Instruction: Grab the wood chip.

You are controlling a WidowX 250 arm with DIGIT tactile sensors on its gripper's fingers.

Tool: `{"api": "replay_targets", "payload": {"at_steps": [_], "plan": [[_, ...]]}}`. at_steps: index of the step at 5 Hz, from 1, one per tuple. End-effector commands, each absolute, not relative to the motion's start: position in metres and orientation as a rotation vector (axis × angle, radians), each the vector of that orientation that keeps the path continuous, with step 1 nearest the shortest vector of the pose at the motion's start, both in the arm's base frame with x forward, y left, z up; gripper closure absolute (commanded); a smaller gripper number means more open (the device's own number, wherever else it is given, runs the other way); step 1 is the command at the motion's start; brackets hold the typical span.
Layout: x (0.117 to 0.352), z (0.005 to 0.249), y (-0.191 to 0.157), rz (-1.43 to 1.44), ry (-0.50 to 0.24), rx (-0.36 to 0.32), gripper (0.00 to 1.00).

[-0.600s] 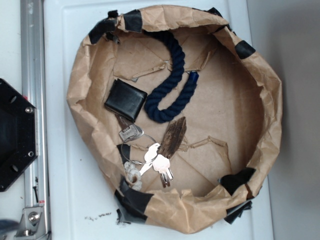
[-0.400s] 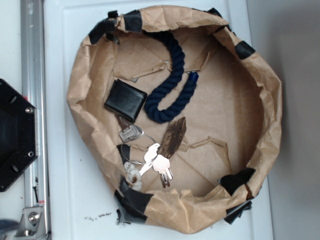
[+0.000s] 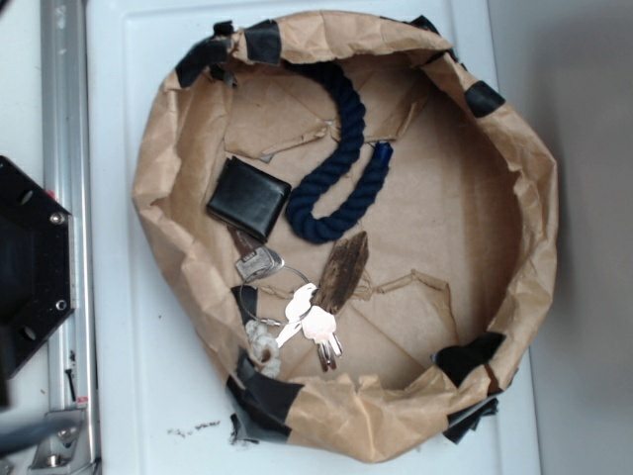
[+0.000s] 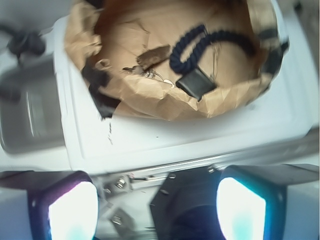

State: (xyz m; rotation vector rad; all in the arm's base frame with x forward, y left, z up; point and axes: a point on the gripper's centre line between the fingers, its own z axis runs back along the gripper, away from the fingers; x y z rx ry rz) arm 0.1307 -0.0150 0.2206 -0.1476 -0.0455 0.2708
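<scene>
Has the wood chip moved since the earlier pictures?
No. The wood chip lies at the same spot, just below the blue rope and beside the keys.

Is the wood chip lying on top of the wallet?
No. The wood chip lies apart from the wallet, on the paper beside the keys.

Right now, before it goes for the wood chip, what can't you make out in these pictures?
- Wood chip: lower end covered by the keys, exterior view.
- Wrist view: motion blur smears the keys and chip.
- Gripper: fingers glare-washed, cut by bottom edge.
- Rope: upper end hidden by the paper rim.
</scene>
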Motion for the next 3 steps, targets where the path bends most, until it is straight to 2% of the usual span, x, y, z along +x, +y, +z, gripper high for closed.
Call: {"api": "replay_targets", "payload": {"at_steps": [1, 2, 3], "plan": [[0.210, 0.188, -0.002, 0.623, 0.013, -0.228, 0.00], [0.244, 0.144, 0.000, 0.816, 0.012, -0.234, 0.00], [0.261, 0.100, -0.011, 0.836, 0.022, -0.185, 0.00]]}}
